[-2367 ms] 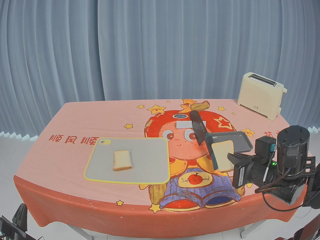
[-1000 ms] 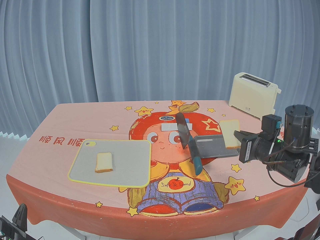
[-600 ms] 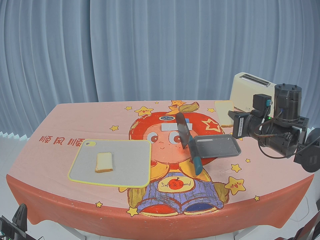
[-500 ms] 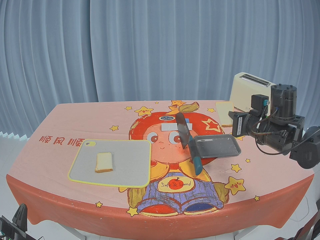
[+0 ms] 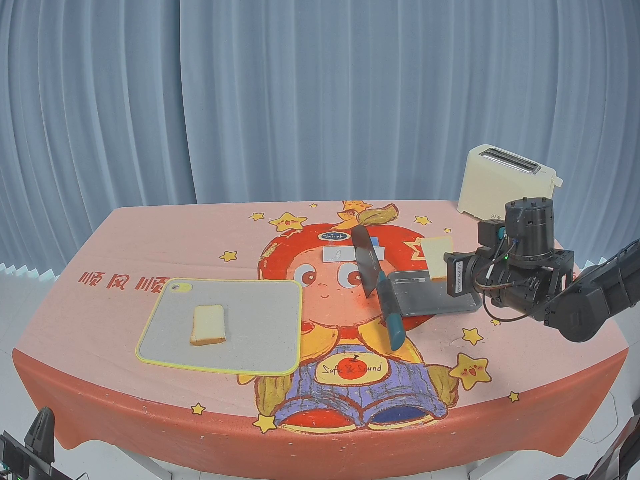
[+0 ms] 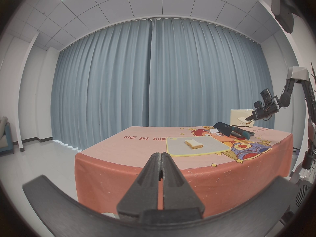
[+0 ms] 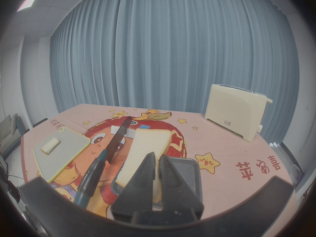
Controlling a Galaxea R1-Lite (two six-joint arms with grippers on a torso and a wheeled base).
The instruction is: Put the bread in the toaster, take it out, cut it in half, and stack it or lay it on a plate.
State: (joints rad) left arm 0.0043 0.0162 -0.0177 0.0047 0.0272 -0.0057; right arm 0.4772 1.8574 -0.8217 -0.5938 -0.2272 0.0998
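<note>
Over the right part of the table, above the grey tray, the right gripper has its two fingers pinched on one edge of a full slice of bread. The slice juts out past the fingertips, tilted and clear of the tray, with its free end pointing toward the middle of the cartoon-printed pink cloth. In the head view the slice stands nearly upright just ahead of the gripper, over the middle of the tray's far rim. The cream toaster sits behind it at the far right corner of the table, well apart from the slice, its slot facing up. A knife with a dark blade and teal handle lies just beside the tray's left rim, toward the table's middle. Farther left, a grey cutting board with a yellow edge carries a smaller piece of bread. The left gripper hangs well away from the table, fingers pressed together with nothing between them.
</note>
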